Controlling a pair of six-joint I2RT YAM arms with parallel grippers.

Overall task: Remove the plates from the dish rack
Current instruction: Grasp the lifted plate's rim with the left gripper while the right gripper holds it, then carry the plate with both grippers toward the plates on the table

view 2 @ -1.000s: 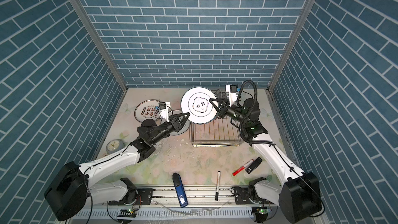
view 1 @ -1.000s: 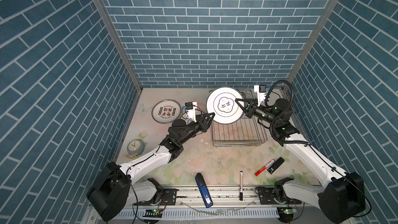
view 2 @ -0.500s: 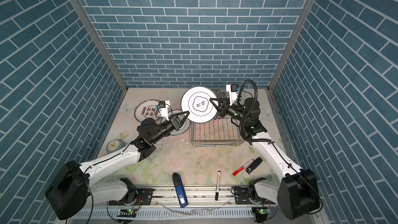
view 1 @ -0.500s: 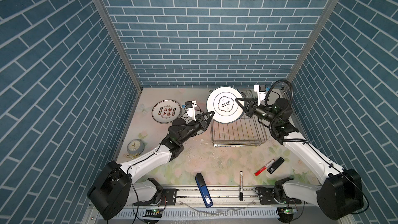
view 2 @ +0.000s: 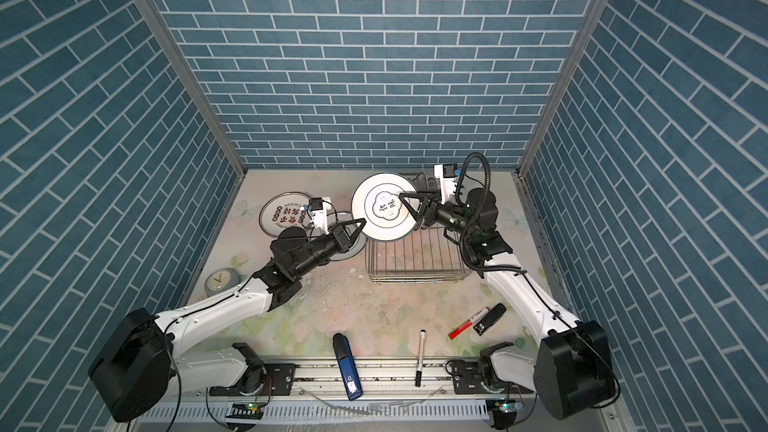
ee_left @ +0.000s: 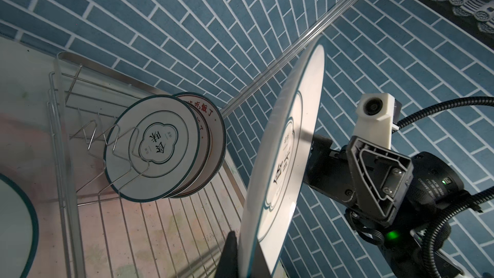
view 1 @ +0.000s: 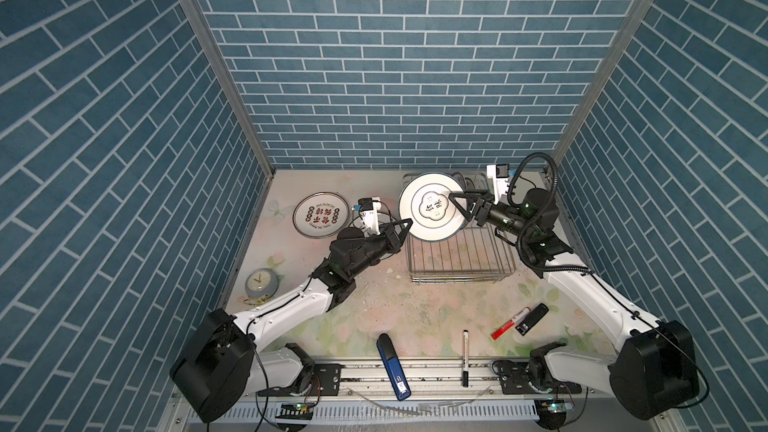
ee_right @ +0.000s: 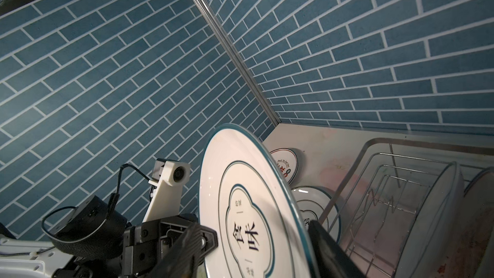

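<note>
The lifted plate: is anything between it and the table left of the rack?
Yes. The left gripper is shut on the lifted plate, but the open right gripper straddles its far rim. On the table beside the dish rack, a flat plate lies below the left gripper, a red-lettered plate farther left.

Looks like a robot lab cell dressed up as a kitchen, not a real one. Blue brick-print panels [view 1: 399,76] box in three sides, joined by bare metal strips [view 1: 223,72]. Two arms [view 1: 286,305] sit on a rail [view 1: 432,374] fronting a floral worktop [view 1: 415,309] with a dish rack [view 1: 461,259], plates [view 1: 321,216] and stray markers [view 1: 510,322].
</note>
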